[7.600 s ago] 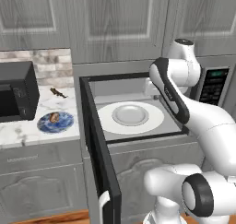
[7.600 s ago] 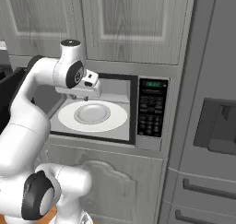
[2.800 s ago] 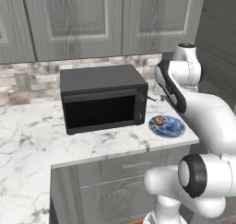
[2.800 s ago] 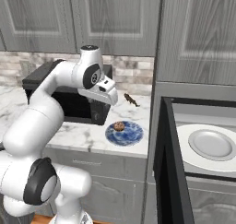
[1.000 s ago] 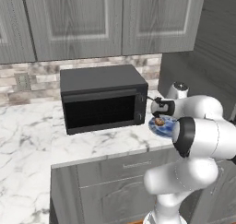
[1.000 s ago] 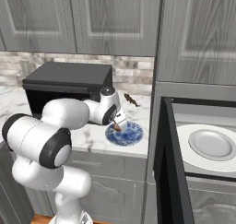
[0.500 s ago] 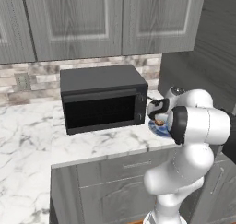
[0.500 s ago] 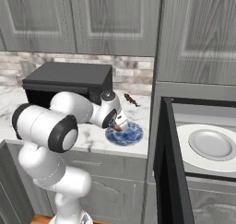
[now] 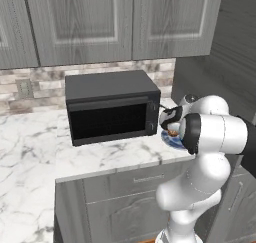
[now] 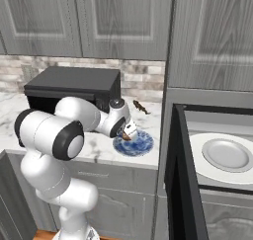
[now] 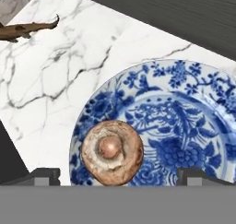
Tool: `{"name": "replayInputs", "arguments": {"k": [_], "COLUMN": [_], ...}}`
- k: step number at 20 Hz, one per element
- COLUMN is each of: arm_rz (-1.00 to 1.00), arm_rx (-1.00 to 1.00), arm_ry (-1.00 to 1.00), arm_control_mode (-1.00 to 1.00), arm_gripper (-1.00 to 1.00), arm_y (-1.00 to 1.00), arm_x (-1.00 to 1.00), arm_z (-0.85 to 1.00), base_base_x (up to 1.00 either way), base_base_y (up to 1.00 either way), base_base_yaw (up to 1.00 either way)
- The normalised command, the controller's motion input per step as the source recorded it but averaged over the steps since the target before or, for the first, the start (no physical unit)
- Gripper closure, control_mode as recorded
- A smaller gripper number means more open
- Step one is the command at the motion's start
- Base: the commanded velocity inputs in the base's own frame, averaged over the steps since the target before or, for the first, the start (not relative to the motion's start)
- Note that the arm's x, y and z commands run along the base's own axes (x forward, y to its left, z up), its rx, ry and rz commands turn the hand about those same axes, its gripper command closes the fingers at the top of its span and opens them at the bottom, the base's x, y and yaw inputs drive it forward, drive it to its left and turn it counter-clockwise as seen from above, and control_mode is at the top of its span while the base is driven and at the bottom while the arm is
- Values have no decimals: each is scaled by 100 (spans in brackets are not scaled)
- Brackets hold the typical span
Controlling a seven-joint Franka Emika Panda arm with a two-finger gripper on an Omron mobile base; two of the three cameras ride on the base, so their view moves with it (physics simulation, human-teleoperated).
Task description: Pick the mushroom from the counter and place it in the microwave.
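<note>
Looking down the hand camera, I see the mushroom (image 11: 112,152) lying on a blue plate (image 11: 184,121) on the counter (image 11: 60,80), between my spread fingertips (image 11: 44,176), ungripped. My gripper (image 10: 127,135) hangs low over the plate, beside the black box (image 9: 112,107). The microwave (image 10: 217,155) stands open to the right, well apart.

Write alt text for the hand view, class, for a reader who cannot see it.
A brown mushroom lies on a blue-and-white patterned plate, just above the open gripper, whose two dark fingertips stand to either side of it. The plate sits on a white marble counter, with a brown lizard-like figure lying apart from it.
</note>
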Motion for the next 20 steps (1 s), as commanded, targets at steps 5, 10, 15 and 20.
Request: {"name": "replayInputs", "arguments": {"k": [5, 10, 15, 20], "arm_rz": [0, 0, 0, 0], "arm_rx": [0, 0, 0, 0], "arm_ry": [13, 13, 7, 3], "arm_control_mode": [-100, -100, -100, -100], "arm_gripper": [-100, -100, -100, -100], "arm_y": [0, 0, 0, 0], "arm_x": [6, 23, 18, 0], "arm_z": [0, -5, -21, -27], "base_base_x": [0, 0, 0, 0], "base_base_y": [0, 0, 0, 0], "base_base_yaw": [0, 0, 0, 0]}}
